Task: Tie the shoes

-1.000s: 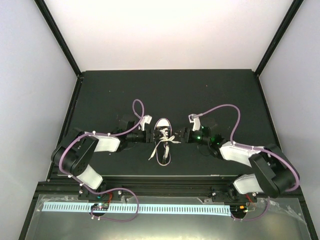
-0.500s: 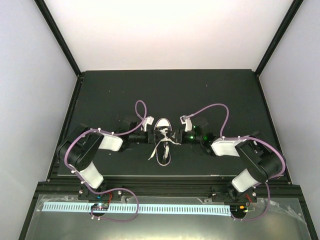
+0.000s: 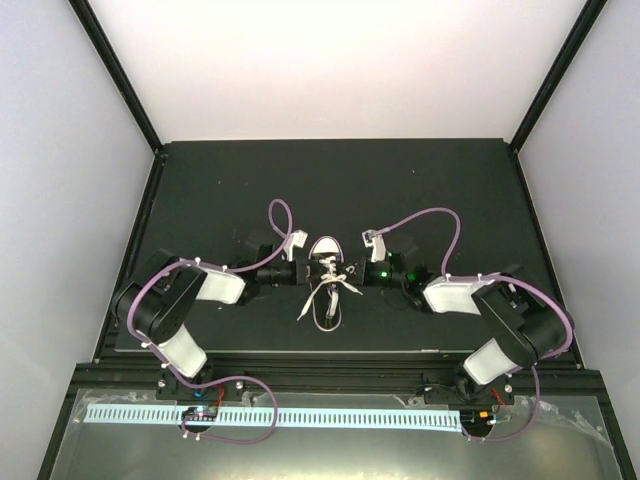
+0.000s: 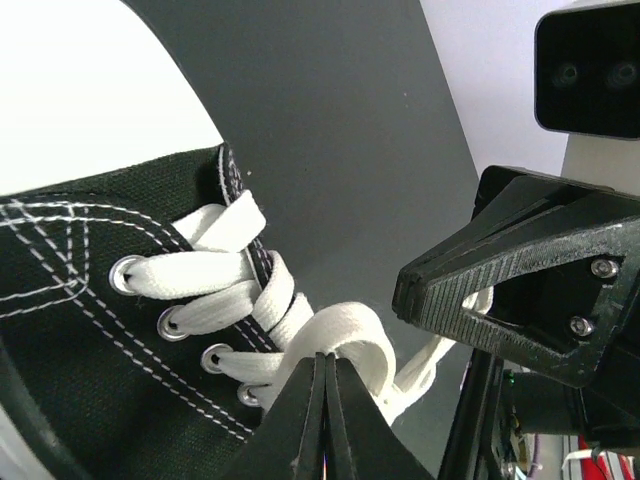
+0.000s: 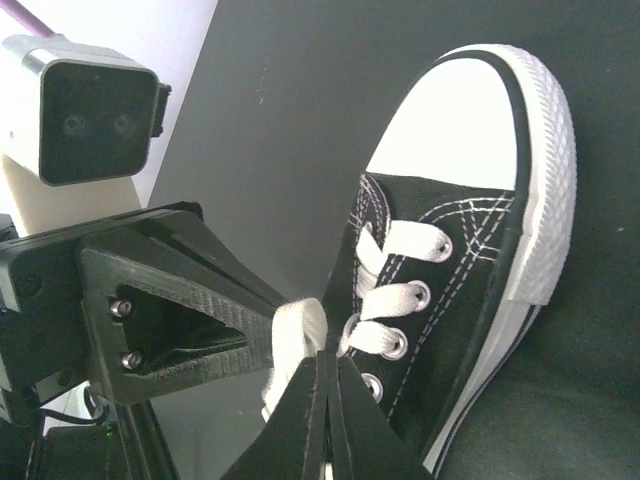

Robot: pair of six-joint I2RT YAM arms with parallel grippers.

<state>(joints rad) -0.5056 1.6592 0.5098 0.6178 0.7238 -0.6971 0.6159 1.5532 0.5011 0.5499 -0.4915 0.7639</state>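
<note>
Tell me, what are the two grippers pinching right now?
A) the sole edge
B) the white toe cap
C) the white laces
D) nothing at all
C: in its own wrist view, each of the left gripper and the right gripper is shut on a loop of the white laces of the sneaker.

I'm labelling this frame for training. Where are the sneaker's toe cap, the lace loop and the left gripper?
toe cap (image 5: 450, 120): right wrist view, middle of the white rubber.
lace loop (image 4: 350, 325): left wrist view, top of the bend.
left gripper (image 4: 325, 375): left wrist view, shut fingertips at the loop.
</note>
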